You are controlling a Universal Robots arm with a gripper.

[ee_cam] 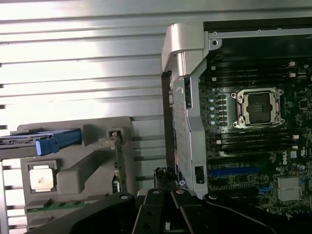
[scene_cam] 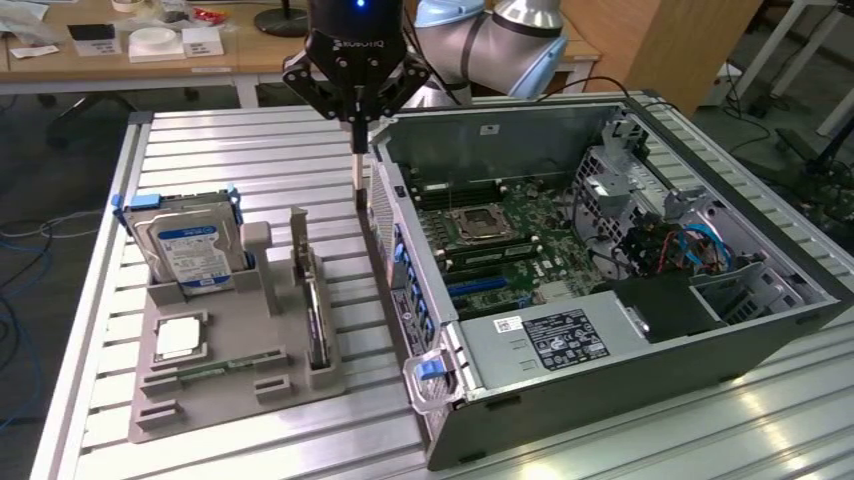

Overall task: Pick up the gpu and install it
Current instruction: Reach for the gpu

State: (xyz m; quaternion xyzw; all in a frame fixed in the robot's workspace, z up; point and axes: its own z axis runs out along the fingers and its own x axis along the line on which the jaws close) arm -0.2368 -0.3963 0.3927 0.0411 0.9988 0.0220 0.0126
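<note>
The gpu (scene_cam: 318, 315) is a thin dark card with a pale bracket at its far end. It stands on edge in a slot of the grey holder tray (scene_cam: 227, 405) at the exterior view's left; the wrist view shows the gpu (ee_cam: 119, 163) edge-on too. My gripper (scene_cam: 358, 195) hangs above the slatted table, beyond the tray and close to the back corner of the open computer case (scene_cam: 601, 365). Its slim fingers are pressed together, shut, with nothing between them. The gripper is apart from the card. Inside the case lies the motherboard (scene_cam: 497, 240) with a blue slot (ee_cam: 234, 171).
In the same tray a silver hard drive (scene_cam: 187, 250) stands upright, a processor chip (scene_cam: 178, 338) lies flat, and a green memory stick (scene_cam: 200, 372) lies near the front. The case's perforated rear wall (scene_cam: 387, 215) rises right beside the gripper. Cables (scene_cam: 681, 245) are bunched at the case's right end in the exterior view.
</note>
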